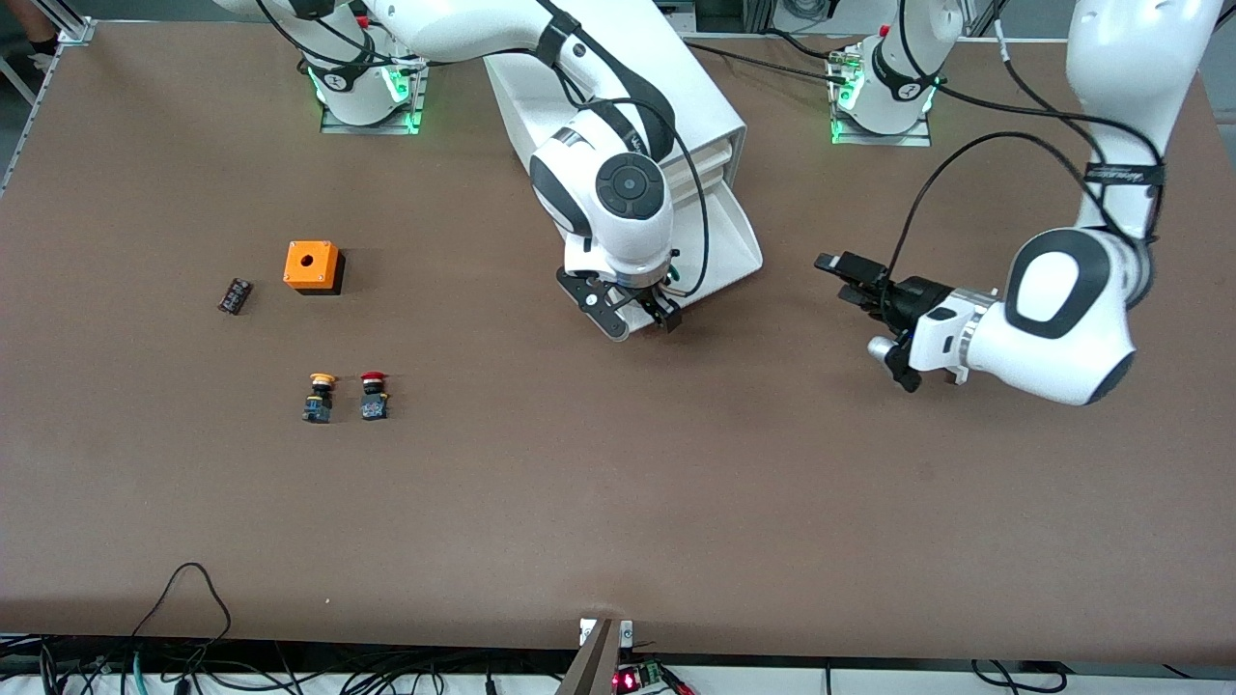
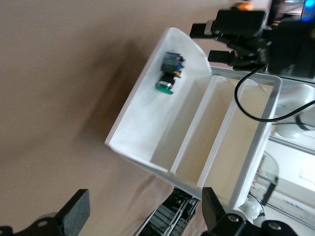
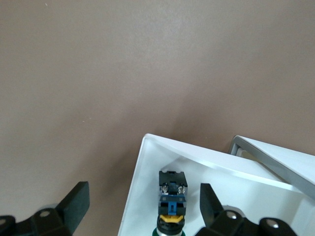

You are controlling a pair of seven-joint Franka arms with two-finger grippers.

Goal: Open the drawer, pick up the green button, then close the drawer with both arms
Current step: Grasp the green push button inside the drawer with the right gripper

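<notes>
Left wrist view is showing me the button (image 2: 169, 73), green cap on a black and blue body, lying in the pulled-out white plastic drawer (image 2: 142, 129). My right gripper (image 1: 632, 314) is hanging over it, fingers apart. My left gripper (image 1: 848, 280) is hovering beside the cabinet (image 1: 666, 106), fingers spread.

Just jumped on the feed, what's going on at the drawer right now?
The drawer stands pulled out of the white cabinet, with the green button lying inside it, not yet picked up. The right gripper hangs open over the open drawer, right above the button. The left gripper is open too and holds nothing, over the bare table beside the drawer, toward the left arm's end.
</notes>
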